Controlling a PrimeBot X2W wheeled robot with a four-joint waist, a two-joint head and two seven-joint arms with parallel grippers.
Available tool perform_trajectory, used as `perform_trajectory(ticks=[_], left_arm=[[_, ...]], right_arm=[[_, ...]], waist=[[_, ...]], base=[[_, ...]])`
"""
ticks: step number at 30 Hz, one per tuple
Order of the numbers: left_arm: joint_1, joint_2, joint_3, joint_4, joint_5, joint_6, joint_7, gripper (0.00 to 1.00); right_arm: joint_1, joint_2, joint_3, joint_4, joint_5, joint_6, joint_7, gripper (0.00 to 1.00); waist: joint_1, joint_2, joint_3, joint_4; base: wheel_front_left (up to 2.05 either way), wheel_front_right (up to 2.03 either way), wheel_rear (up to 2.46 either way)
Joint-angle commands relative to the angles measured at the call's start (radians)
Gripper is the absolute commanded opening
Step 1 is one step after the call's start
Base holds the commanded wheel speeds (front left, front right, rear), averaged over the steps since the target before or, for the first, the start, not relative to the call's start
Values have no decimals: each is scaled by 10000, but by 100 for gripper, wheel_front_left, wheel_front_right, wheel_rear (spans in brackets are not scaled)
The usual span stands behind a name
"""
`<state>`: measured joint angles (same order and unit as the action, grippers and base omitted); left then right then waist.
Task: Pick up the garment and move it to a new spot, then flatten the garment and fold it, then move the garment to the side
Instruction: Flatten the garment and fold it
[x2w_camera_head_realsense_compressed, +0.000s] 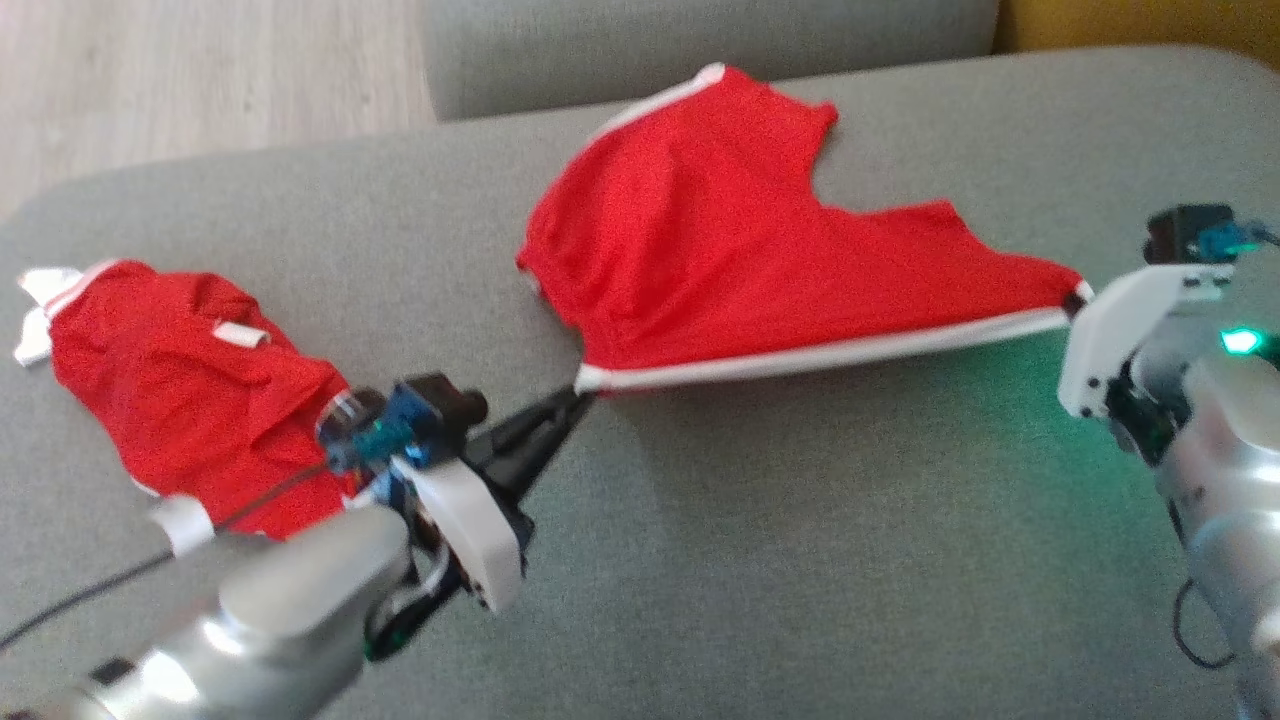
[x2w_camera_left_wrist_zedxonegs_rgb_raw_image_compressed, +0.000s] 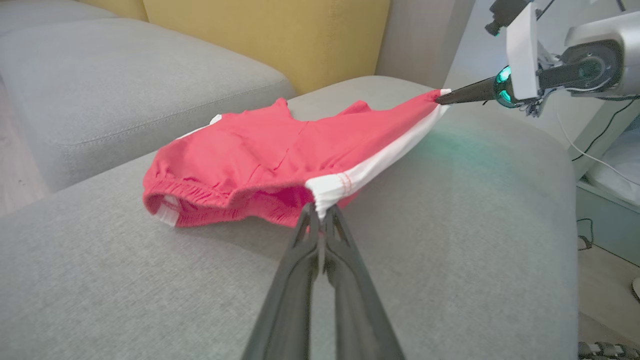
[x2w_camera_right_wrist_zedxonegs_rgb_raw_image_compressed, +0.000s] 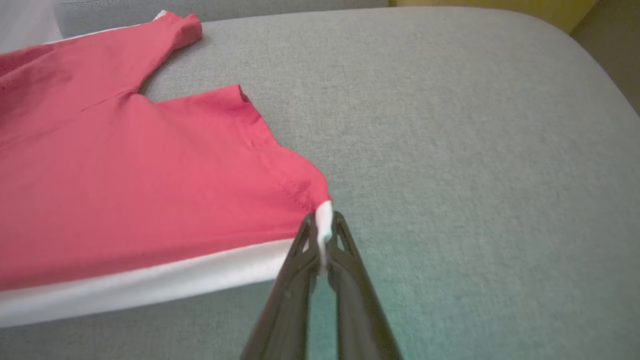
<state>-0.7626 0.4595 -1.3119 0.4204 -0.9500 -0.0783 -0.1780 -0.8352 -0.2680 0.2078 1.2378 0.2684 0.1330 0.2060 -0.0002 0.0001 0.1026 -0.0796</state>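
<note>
Both ends of the white side stripe (x2w_camera_head_realsense_compressed: 830, 355) on the red shorts (x2w_camera_head_realsense_compressed: 700, 250) are pinched: left gripper (x2w_camera_left_wrist_zedxonegs_rgb_raw_image_compressed: 320, 212) clamped on the waistband corner, right gripper (x2w_camera_right_wrist_zedxonegs_rgb_raw_image_compressed: 324, 235) on the leg-hem corner, cloth stretched between them over the sofa cushion (x2w_camera_head_realsense_compressed: 800, 550). Light and limp, it will likely sag wherever unheld, so corners suit.
</note>
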Motion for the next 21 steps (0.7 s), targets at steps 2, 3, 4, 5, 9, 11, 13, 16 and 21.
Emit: perform_trajectory(ticks=[2,3,4,5,9,11,13,16,21], left_arm=[[113,478,379,-467,103,358,-41,0],[300,471,373,-681,114,470,6,0],[300,471,373,-681,114,470,6,0],[480,459,368,-901,115,578,58,0],[1031,458,357,-1839,90,1064,234,0],[1123,491,403,-2211,67,1299,226,0],[1099,524,496,-2408,82,1529,208,0],[891,556,663,-2411,178,1809,172,0],[344,407,999,-2107,219,2004,134,0]], right_arm=[[440,-749,252,-740,656,-23,387,0],[664,-945,345,-998,853,-23,557,0],[664,-945,345,-998,853,-23,557,0],[911,-1150,456,-1291,1032,-23,727,0],[1885,-1867,575,-2792,1844,-23,1451,0],[2278,-2181,386,-3646,2126,-23,1689,0],[2584,-2393,43,-4491,2255,-23,1867,0],[2858,-2460,-622,-5654,2051,-23,2069,0],[2770,-1913,-1962,-7131,1130,-23,2364,0]], waist=[[2,-1,-551,-69],[2,-1,-641,-90],[2,-1,-641,-90],[2,-1,-737,-98],[2,-1,-848,-99],[2,-1,-772,-48],[2,-1,-656,47],[2,-1,-395,230],[2,-1,260,661]], base=[[0,0,0],[0,0,0],[0,0,0],[0,0,0],[0,0,0],[0,0,0],[0,0,0],[0,0,0],[0,0,0]])
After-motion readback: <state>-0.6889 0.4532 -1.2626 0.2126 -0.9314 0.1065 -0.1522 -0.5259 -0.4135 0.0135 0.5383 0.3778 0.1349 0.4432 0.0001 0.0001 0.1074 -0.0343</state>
